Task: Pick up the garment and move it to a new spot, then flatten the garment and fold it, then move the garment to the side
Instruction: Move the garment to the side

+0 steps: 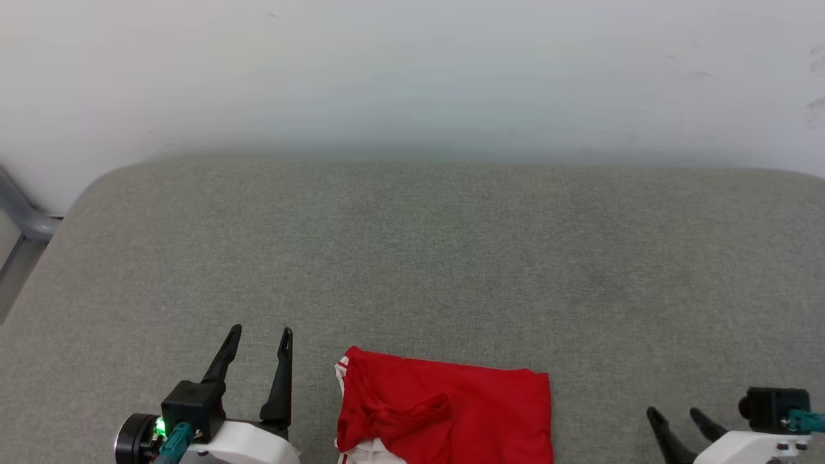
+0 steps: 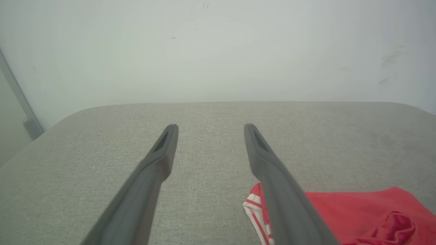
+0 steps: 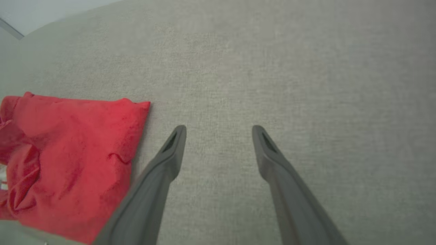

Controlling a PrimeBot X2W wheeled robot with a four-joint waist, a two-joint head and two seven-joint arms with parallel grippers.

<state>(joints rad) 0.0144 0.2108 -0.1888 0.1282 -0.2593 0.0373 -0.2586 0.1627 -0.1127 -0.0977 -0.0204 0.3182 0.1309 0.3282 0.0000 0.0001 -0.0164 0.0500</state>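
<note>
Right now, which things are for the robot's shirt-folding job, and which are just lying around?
For the job: red garment, left gripper, right gripper, both open.
Just there: grey cushioned surface, white wall, grey bar.

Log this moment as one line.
left hand: open, empty | right hand: open, empty | garment: roughly folded, between hands, untouched

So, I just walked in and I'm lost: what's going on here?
A two-armed robot has a red shirt before it. The shirt lies in a rough, rumpled rectangle at the near edge of a grey padded surface. The left gripper and right gripper sit either side of it, both open, neither touching it.
</note>
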